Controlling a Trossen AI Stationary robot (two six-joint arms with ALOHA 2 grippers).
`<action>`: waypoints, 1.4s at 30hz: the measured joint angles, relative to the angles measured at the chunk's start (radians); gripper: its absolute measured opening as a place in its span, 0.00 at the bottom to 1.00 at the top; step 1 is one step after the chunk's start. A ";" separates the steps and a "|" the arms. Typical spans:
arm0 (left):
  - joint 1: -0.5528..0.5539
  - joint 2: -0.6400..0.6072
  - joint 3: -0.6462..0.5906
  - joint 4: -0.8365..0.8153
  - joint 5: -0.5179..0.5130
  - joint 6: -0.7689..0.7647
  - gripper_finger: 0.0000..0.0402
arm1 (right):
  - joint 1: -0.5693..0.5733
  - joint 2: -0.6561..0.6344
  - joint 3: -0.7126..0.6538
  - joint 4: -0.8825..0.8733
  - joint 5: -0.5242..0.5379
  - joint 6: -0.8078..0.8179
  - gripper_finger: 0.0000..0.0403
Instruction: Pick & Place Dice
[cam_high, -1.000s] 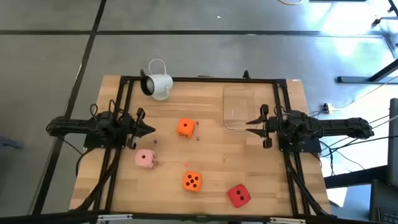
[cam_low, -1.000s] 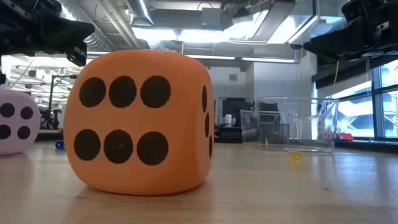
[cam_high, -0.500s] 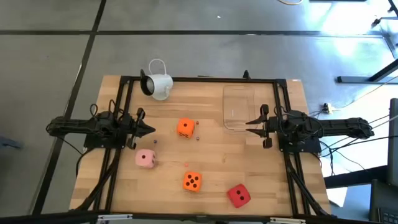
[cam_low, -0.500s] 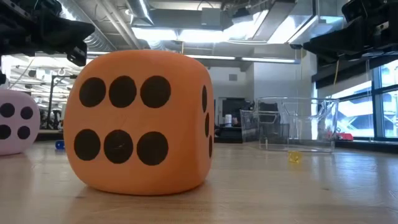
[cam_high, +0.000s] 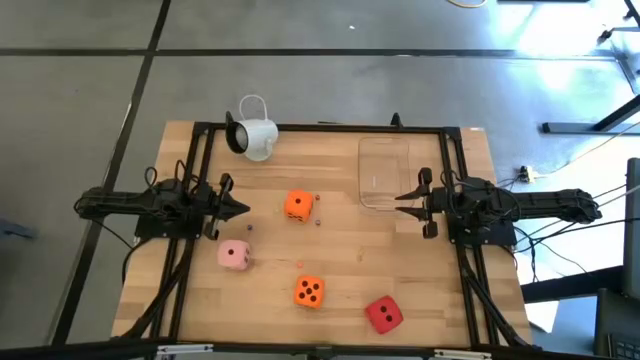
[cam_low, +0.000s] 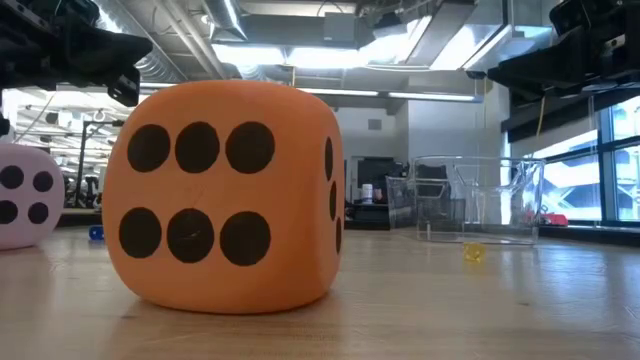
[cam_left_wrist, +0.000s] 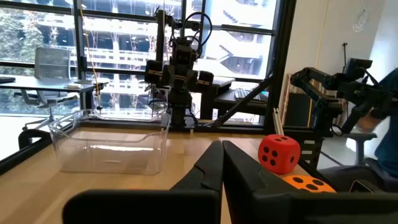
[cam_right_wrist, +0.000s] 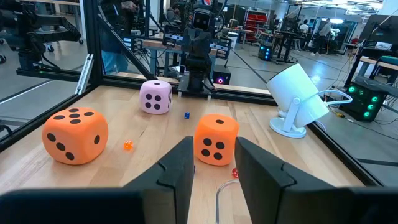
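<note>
Left gripper (cam_high: 243, 209), high view: fingers clenched together, empty, table's left side. Right gripper (cam_high: 400, 197) fingers parted, grasping nothing, just beside clear container (cam_high: 384, 172). Dice spread between: orange die (cam_high: 298, 205), pink die (cam_high: 234, 254), second orange die (cam_high: 309, 291), red die (cam_high: 383, 314).
Low view: second orange die fills foreground.
</note>
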 joint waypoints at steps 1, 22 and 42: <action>0.000 0.000 0.000 0.000 0.000 0.000 0.01 | 0.000 0.000 0.000 0.000 0.000 -0.007 0.30; 0.000 0.000 0.000 0.000 0.000 0.000 0.01 | 0.000 0.000 0.000 0.068 0.046 0.246 0.29; 0.000 0.000 0.000 0.000 0.000 0.000 0.01 | 0.000 0.053 0.000 0.704 -0.088 0.385 0.29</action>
